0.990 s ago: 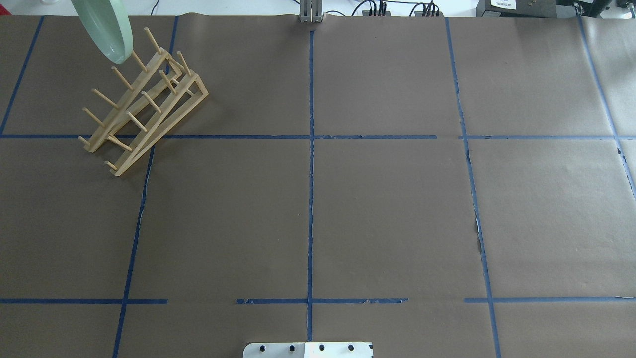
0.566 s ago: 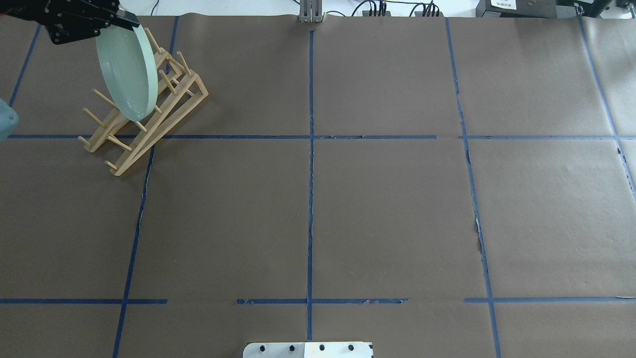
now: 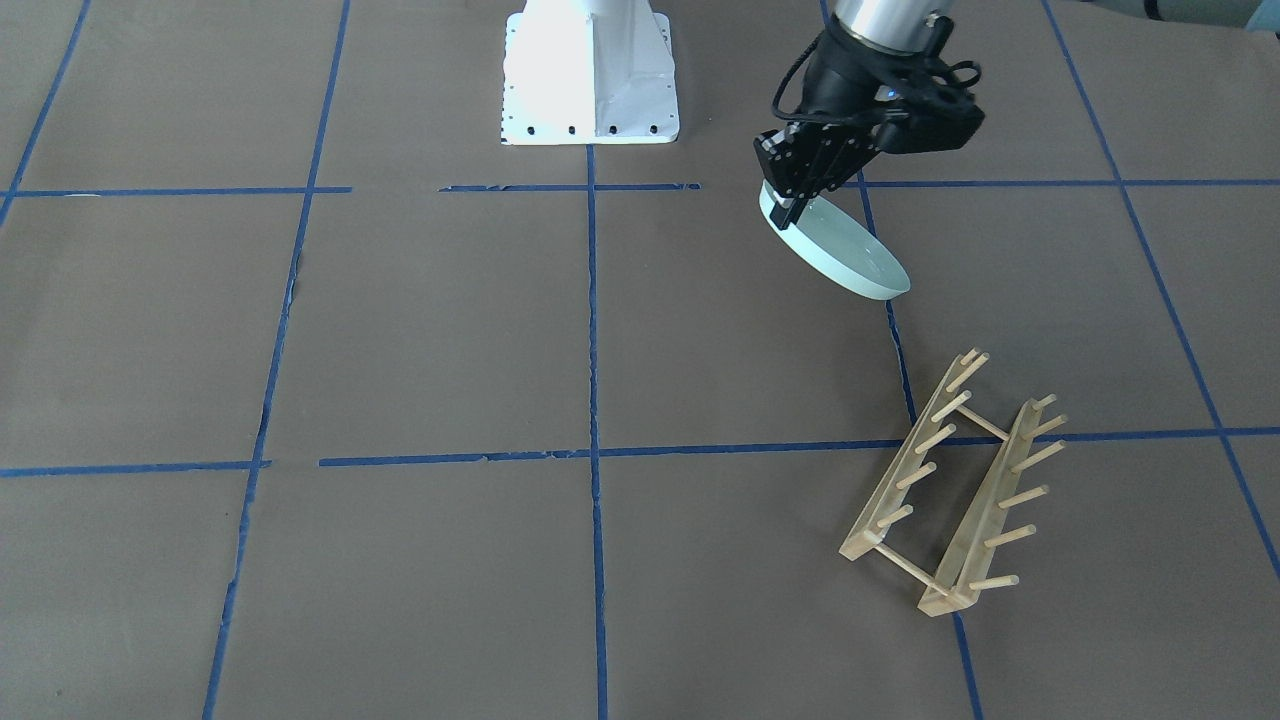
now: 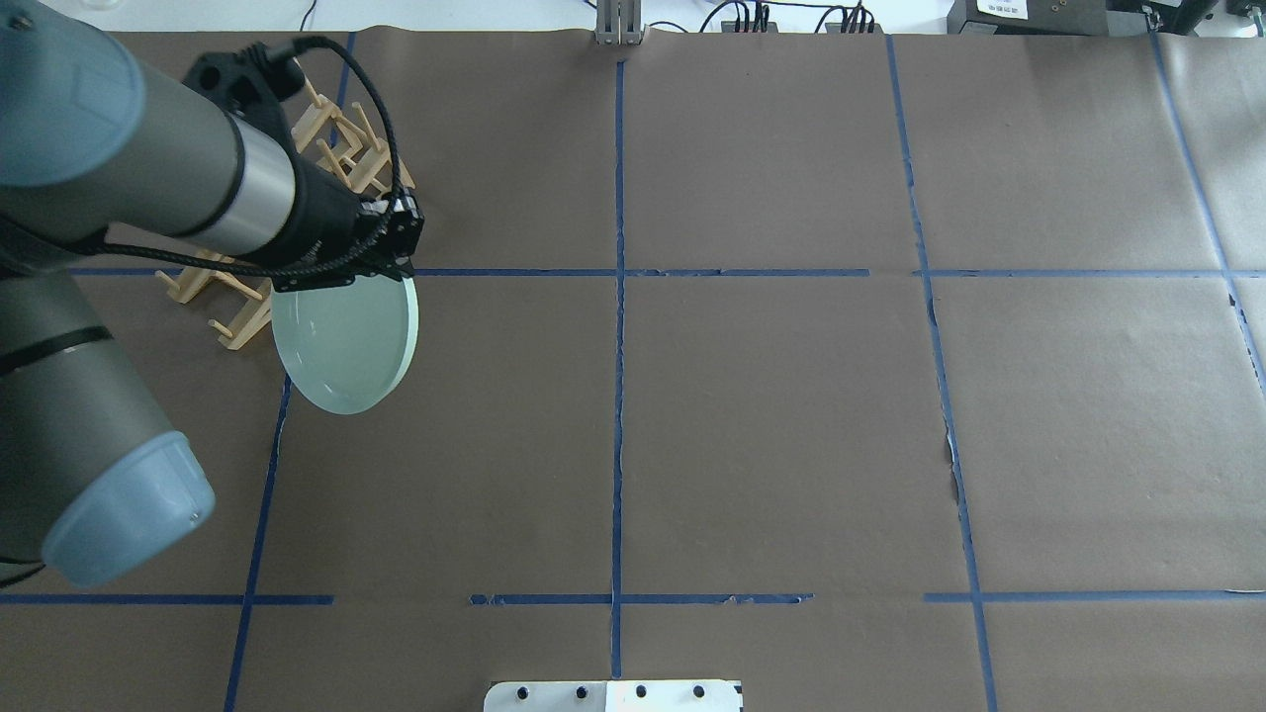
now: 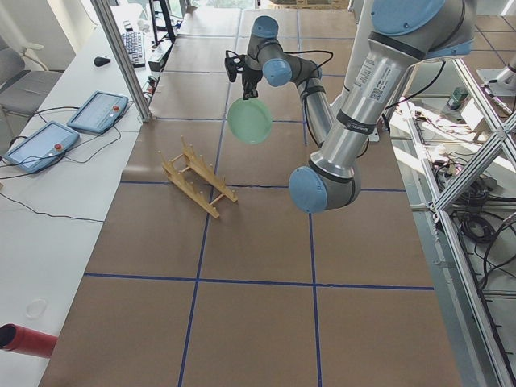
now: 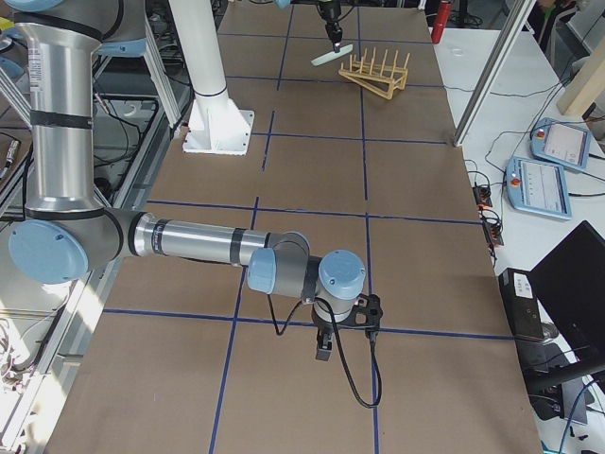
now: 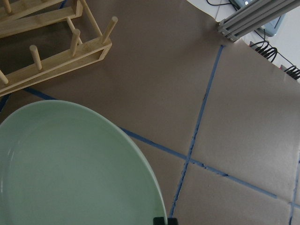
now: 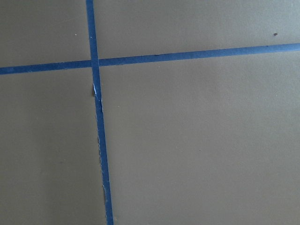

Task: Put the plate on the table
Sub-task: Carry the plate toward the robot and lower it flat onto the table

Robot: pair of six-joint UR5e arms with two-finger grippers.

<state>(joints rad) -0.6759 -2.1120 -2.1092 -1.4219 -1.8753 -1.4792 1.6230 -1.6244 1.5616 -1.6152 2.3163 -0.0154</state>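
My left gripper (image 4: pixel 388 265) is shut on the rim of the pale mint-green plate (image 4: pixel 346 341). It holds the plate tilted in the air above the brown table (image 4: pixel 771 415), just on my side of the wooden peg rack (image 4: pixel 229 314). In the front-facing view the gripper (image 3: pixel 792 200) pinches the plate (image 3: pixel 850 255) at its upper left edge. The left wrist view shows the plate (image 7: pixel 70 164) filling the lower left. My right gripper (image 6: pixel 322 346) shows only in the exterior right view, low over the table far from the plate; I cannot tell whether it is open or shut.
The wooden peg rack (image 3: pixel 950 485) stands empty on the table to the robot's far left. The white robot base (image 3: pixel 590 75) sits at the table's near edge. Blue tape lines (image 8: pixel 96 112) cross the paper under the right wrist.
The plate has moved from above the rack's far end toward the robot and a little right. It is now flatter, and the left arm has come further into view.
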